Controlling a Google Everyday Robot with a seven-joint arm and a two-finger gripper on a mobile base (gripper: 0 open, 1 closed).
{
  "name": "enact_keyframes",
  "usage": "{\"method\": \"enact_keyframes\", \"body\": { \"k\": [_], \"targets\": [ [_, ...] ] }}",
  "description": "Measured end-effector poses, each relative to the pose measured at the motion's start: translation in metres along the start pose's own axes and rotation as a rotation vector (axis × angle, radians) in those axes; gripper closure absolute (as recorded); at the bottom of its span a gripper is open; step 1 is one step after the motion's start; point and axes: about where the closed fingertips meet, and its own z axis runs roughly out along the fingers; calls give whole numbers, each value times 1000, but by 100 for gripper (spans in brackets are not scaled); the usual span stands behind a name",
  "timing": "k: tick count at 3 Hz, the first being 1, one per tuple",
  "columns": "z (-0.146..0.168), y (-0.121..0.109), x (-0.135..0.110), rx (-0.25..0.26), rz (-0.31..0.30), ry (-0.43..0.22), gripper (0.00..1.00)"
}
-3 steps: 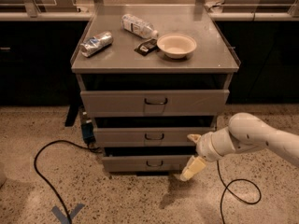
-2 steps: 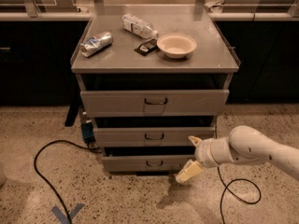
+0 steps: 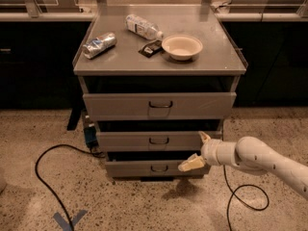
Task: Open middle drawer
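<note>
I see pincer [image 3: 198, 151] spread | at right end of middle drawer [image 3: 125, 141] | clear of its handle [image 3: 159, 140]

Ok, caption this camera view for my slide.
Open gripper at the right end of the middle drawer, away from its handle.

cab top [image 3: 211, 57]: bowl [image 3: 182, 46] | btl [image 3: 143, 27] | crushed can [image 3: 99, 44] | dark pkt [image 3: 150, 48] | floor [image 3: 38, 124]: blk cable [image 3: 37, 170]

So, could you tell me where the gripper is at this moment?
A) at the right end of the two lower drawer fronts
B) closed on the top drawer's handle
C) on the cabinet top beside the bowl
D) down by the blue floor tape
A: the gripper, fingers spread, sits low in front of the right end of the middle drawer, well right of its handle.
</note>
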Motion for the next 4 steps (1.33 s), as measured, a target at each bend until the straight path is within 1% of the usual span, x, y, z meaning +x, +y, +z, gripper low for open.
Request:
{"method": "enact_keyframes", "body": {
  "k": [1, 2, 3, 4],
  "targets": [
    [22, -35, -2, -9, 13, -34, 0],
    [47, -58, -12, -88, -11, -38, 0],
    [65, -64, -15, -180, -42, -25, 0],
    [67, -58, -9, -213, -88, -7, 0]
  ]
}}
